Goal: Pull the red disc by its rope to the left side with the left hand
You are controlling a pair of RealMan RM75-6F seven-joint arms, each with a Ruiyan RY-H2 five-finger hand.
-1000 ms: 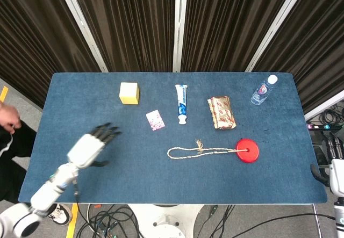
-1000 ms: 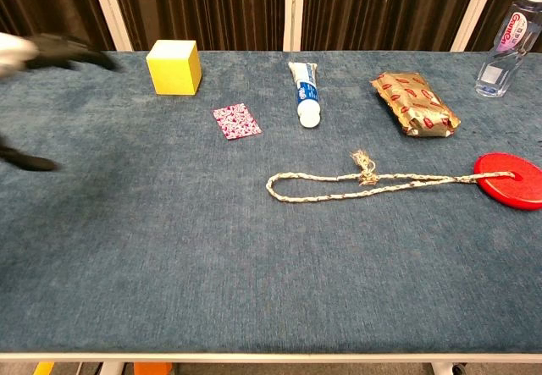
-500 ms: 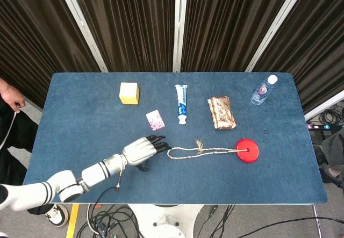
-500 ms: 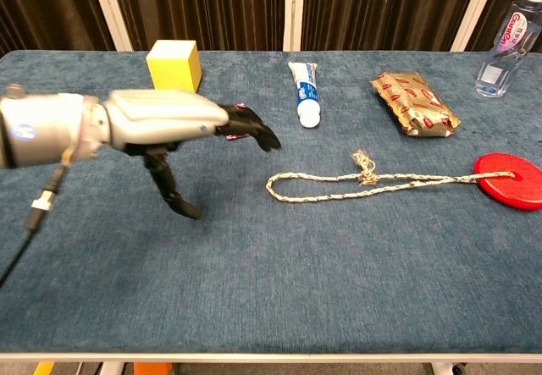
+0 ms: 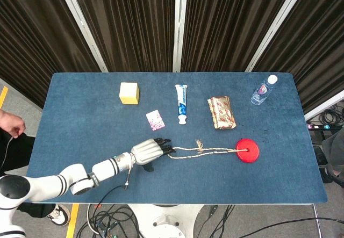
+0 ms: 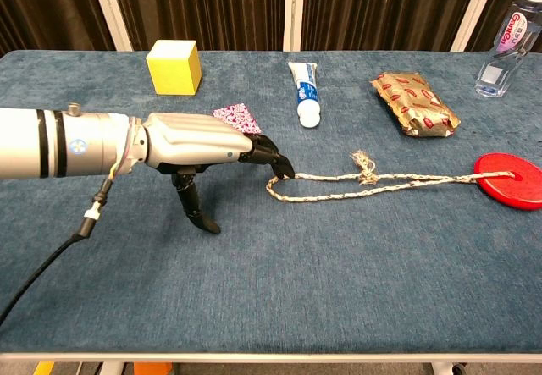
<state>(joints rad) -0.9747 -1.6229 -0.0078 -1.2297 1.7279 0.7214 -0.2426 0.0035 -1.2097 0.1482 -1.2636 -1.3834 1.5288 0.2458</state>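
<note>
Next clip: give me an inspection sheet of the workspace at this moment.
Surface: blue cloth-covered table.
Job's things: red disc toward the right, rope running left from it in a loop.
Clutter: yellow block, patterned card, toothpaste tube, snack packet, water bottle.
Hands: left hand reaches to the loop's end, fingertips at the rope; grasp not discernible. Right hand: nothing seen.
Cables: bundle under the table's front edge.
Surroundings: dark curtains; a person's hand at the left edge.
</note>
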